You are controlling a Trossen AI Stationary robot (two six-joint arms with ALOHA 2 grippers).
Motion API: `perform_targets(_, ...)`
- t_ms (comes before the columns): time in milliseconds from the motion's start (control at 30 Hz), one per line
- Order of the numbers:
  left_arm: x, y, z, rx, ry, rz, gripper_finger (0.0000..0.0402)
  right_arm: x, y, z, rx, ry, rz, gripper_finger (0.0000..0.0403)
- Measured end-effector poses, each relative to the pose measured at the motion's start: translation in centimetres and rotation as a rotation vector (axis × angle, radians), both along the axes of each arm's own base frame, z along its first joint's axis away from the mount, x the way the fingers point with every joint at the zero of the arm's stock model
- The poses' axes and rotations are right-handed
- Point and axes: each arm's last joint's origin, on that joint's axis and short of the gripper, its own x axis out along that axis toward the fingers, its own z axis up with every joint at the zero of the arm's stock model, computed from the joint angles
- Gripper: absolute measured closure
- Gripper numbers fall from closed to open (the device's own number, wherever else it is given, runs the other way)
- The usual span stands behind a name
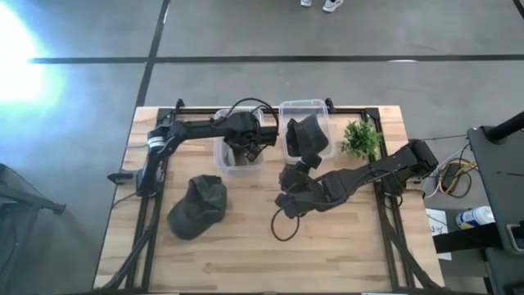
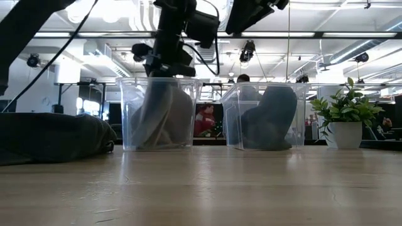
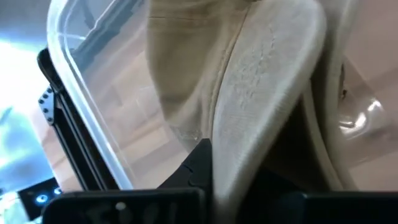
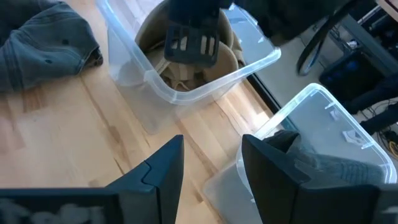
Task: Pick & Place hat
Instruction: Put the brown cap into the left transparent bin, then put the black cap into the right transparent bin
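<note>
A beige hat [image 3: 249,93] stands on end in the left clear bin [image 1: 221,157], and my left gripper [image 1: 246,146] reaches down into that bin, shut on it. The right wrist view shows that gripper [image 4: 191,37] above the hat [image 4: 186,71]. A dark hat [image 1: 307,135] sits in the right clear bin [image 1: 304,105]. A grey hat [image 1: 198,206] lies flat on the table, near and left of the bins. My right gripper [image 4: 211,146] is open and hovers over the table in front of the gap between the bins. My left gripper holds the beige hat by its curved brim [image 3: 261,124], which passes between the two fingers [image 3: 198,163]. It comes from above, pointing down into the bin. The hat stands upright inside the bin [image 2: 157,113], its lower end on the bin floor.
A potted plant [image 1: 360,138] stands right of the right bin. A black cable loop [image 1: 282,225] hangs over the table under the right arm. Black frame rails run along the table's left, right and far sides. Bare wood shows toward the near edge.
</note>
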Motion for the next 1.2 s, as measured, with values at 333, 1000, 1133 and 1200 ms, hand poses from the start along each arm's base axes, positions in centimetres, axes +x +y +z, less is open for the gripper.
perform_targets(333,-0.9,-1.7,2.6,0.072,-0.045,-0.078,0.0342,-0.2,0.6,-0.1,-0.003,0.004,0.016,0.0243)
perform_targets(1000,-10.2,-9.7,14.9,0.166,-0.495,-0.251,0.0262,0.1,0.9,0.0,0.082,-0.010,0.062,0.0243)
perform_targets(1133,-11.8,-13.4,14.5,0.004,-0.506,-0.384,0.0262,0.8,1.6,0.0,0.262,-0.037,0.158,0.0243)
perform_targets(1200,-11.9,-15.3,13.2,-0.041,-0.468,-0.431,0.0262,1.4,2.0,-0.1,0.343,-0.066,0.207,0.0243)
